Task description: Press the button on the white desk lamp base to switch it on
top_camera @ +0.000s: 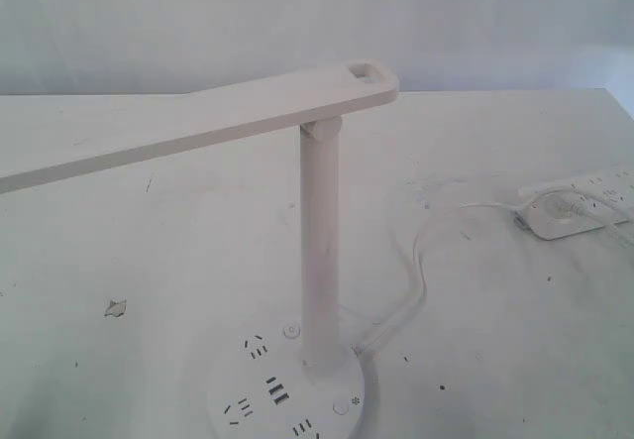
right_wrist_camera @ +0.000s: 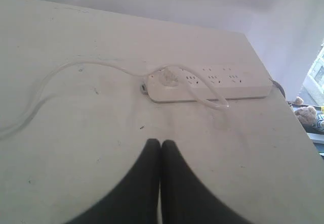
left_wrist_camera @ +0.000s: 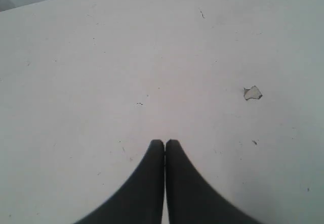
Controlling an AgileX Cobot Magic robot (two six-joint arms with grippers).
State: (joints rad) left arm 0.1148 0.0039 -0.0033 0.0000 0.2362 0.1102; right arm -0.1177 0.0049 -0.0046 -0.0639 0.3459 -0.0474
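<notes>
The white desk lamp point(top_camera: 319, 251) stands at the front centre of the exterior view, its long flat bar head point(top_camera: 188, 127) reaching left with a rectangular hole at the right end. The round lamp base point(top_camera: 285, 397) shows dark socket slots and two small round buttons, one point(top_camera: 290, 330) behind the pole's left and one point(top_camera: 342, 406) at its front right. Neither gripper appears in the exterior view. My left gripper point(left_wrist_camera: 165, 142) is shut over bare table, holding nothing. My right gripper point(right_wrist_camera: 161, 142) is shut too, short of the power strip. The lamp is outside both wrist views.
A white power strip point(top_camera: 584, 201) point(right_wrist_camera: 210, 85) lies at the table's right edge, with a plug in it and a clear cable point(top_camera: 421, 261) point(right_wrist_camera: 76, 64) curving to the lamp base. A chipped spot point(top_camera: 116, 307) point(left_wrist_camera: 252, 93) marks the table point(top_camera: 149, 261) on the left.
</notes>
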